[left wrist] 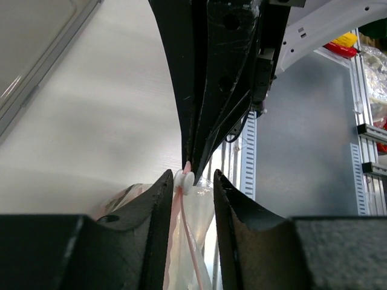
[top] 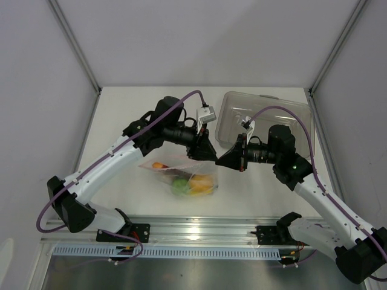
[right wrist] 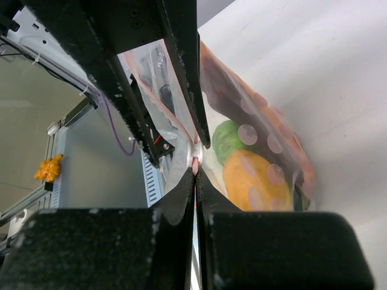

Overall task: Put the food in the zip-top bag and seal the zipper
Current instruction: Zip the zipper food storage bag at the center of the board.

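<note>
Food [right wrist: 254, 178] is noted inside the zip-top bag [top: 181, 170], at table centre, near side. The zipper [left wrist: 189, 244] end is pinched by the right gripper [right wrist: 195, 174]. The left gripper [left wrist: 192, 179] is held narrowly apart astride the white slider [left wrist: 184, 181]. Risk: the slider could be slipped past and the mouth left unsealed.

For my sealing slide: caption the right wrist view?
Right fingers pinch the pink zipper of the zip-top bag holding lime and lemon.

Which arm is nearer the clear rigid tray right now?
Right. The right arm overlaps the tray at its near edge in the top view; the left arm ends left of it, at the zip-top bag.
</note>
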Robot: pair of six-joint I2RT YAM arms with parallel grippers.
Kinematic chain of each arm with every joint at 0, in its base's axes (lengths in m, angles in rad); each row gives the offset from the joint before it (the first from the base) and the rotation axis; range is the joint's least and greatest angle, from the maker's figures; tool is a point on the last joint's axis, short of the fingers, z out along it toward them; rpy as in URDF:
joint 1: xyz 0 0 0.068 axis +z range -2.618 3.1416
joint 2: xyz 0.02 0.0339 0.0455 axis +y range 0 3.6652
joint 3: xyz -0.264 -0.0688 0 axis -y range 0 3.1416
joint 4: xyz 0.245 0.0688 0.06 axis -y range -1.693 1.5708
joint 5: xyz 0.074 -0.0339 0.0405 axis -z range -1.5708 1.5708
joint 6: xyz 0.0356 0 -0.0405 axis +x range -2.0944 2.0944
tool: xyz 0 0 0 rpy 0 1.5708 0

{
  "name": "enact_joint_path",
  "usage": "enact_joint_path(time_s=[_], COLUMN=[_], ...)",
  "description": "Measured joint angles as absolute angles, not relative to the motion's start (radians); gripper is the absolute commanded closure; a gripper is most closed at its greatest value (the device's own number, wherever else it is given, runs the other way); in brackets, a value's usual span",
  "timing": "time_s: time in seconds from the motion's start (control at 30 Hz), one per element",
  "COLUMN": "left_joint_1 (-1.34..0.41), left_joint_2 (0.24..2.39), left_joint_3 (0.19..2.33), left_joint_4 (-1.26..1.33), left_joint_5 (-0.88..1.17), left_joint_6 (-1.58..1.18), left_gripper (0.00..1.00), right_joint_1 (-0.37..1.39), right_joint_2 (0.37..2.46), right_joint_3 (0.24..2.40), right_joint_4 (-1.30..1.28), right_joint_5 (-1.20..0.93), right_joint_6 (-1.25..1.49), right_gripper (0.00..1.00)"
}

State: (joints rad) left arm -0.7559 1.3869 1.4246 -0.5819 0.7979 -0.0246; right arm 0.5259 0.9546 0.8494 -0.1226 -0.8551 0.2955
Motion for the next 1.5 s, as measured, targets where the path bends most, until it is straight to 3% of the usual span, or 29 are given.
enact_joint_path(time_s=[0.33,0.43,0.63,0.97,1.5], left_joint_1=[-0.749,-0.749,-0.749,-0.749,-0.748], left_joint_2=[1.393,1.398,1.407,1.408,1.373], left_joint_3=[1.419,1.419,1.415,1.413,1.375], left_joint_4=[-0.592,-0.595,-0.61,-0.613,-0.595], left_joint_5=[0.824,0.824,0.826,0.826,0.736], left_joint_6=[0.008,0.009,0.009,0.008,0.008], left_gripper=[0.82,0.73,0.69,0.99,0.99], right_joint_1=[0.526,0.526,0.521,0.521,0.504], right_joint_2=[0.955,0.955,0.955,0.955,0.955], right_joint_3=[0.849,0.849,0.849,0.849,0.849], right_joint_4=[-0.126,-0.126,-0.123,-0.123,-0.114], right_joint_5=[-0.864,-0.864,-0.863,-0.858,-0.802], right_joint_6=[0.297,0.299,0.3,0.303,0.356], right_gripper=[1.0,1.0,1.0,1.0,1.0])
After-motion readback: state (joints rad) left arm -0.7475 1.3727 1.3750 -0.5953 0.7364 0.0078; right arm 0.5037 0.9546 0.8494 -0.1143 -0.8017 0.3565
